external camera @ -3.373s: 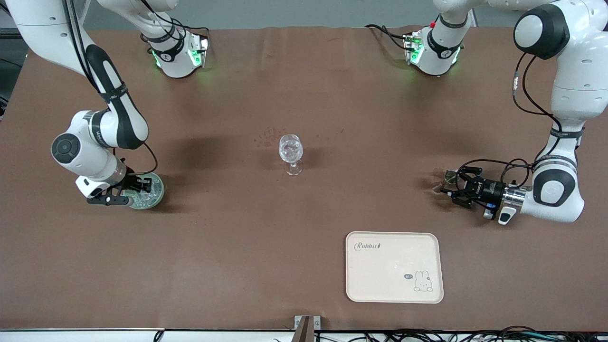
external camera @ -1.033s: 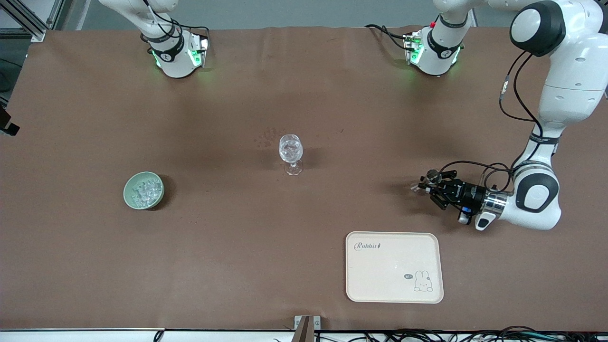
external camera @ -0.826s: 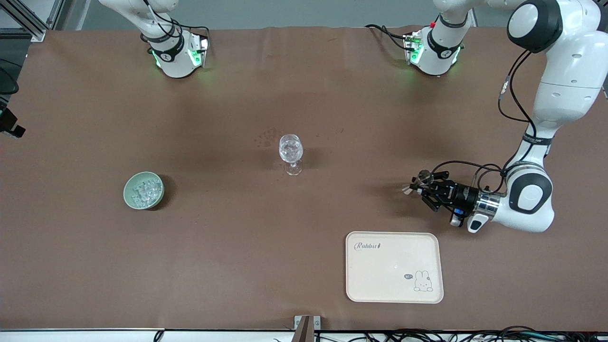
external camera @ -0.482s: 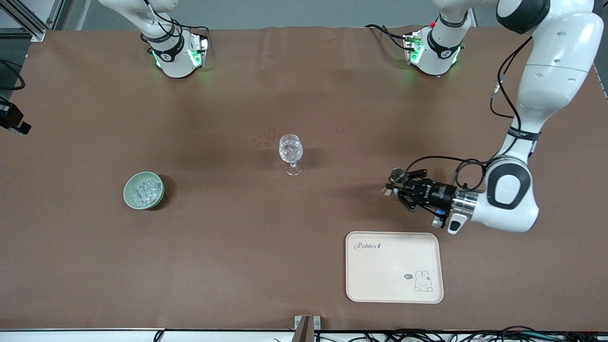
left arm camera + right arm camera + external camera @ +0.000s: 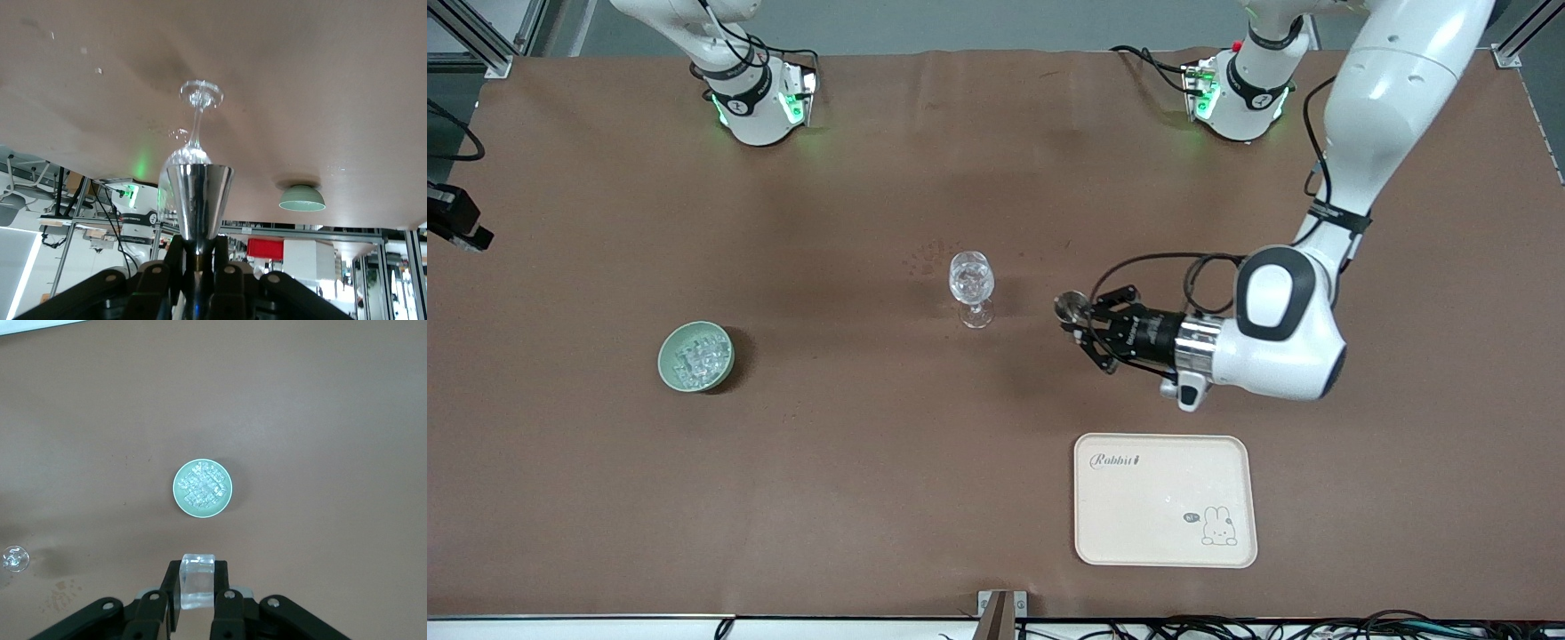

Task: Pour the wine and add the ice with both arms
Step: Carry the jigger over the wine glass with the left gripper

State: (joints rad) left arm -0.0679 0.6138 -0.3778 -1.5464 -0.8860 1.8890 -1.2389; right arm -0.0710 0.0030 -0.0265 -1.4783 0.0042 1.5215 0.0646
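Note:
The wine's shiny metal cup is upright in my left gripper, which is shut on its narrow base above the table. It is beside the clear stemmed wine glass, toward the left arm's end. In the left wrist view the cup stands between the fingers, with the glass just past it. My right gripper is shut on one clear ice cube, high above the table. Below it, the pale green bowl holds a heap of ice.
A cream tray with a rabbit print lies near the front edge, toward the left arm's end. The green bowl sits toward the right arm's end. Only a black part of the right hand shows at the front view's edge.
My left arm has swung the metal cup across the table to just beside the wine glass. The right arm left the bowl earlier and now stays raised near the table's end.

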